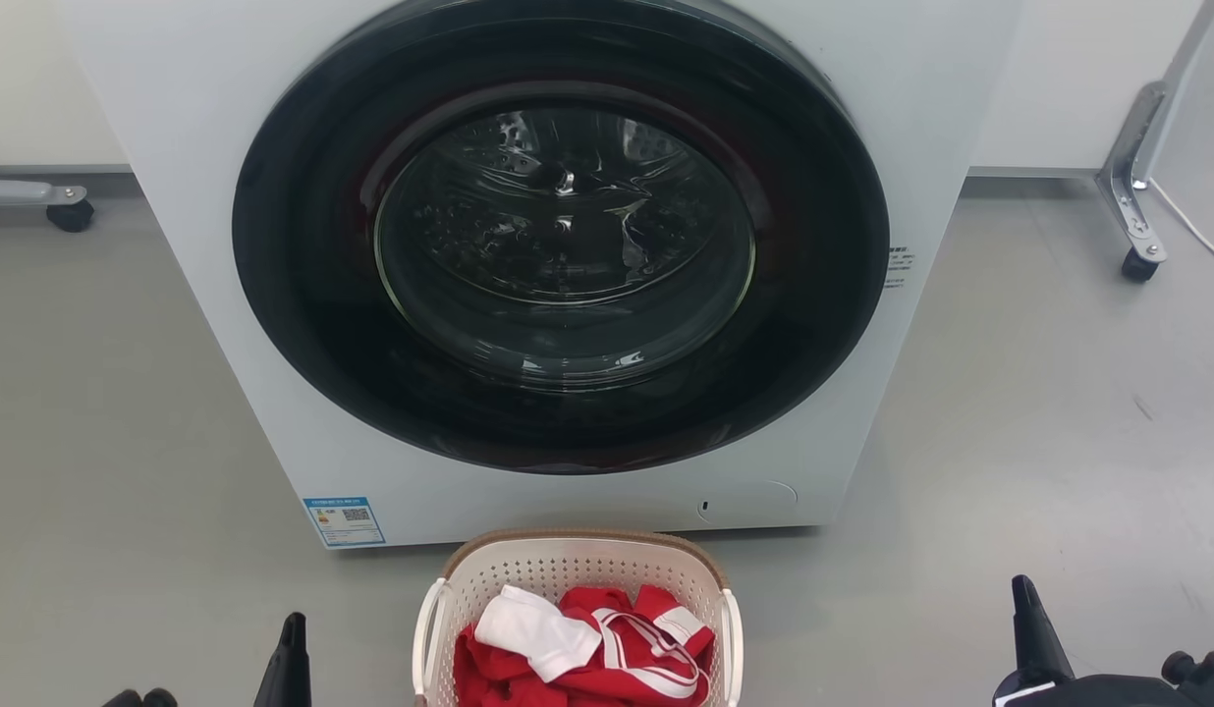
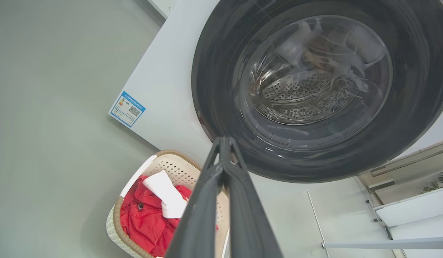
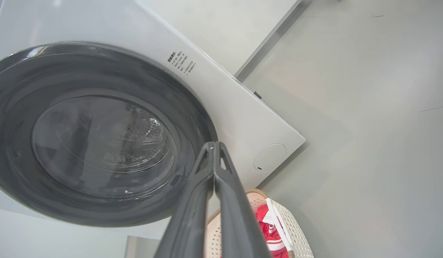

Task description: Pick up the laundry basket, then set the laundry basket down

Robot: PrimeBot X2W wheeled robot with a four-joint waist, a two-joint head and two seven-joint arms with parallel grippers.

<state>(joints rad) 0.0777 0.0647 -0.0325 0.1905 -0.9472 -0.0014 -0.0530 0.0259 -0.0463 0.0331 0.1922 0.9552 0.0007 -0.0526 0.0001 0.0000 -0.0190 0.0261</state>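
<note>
Jaws on both arms closed, empty; laundry basket (image 1: 578,565) sits square to washing machine (image 1: 204,245), long axis unclear.

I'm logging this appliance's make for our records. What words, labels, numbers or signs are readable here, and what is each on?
Blue sticker, lower left of the washing machine front: fine print and a QR code, too small to read.
Black print, right of the door: a few short lines, too small to read.
Laundry basket and its clothes: no text seen.
No brand name is legible.
</note>
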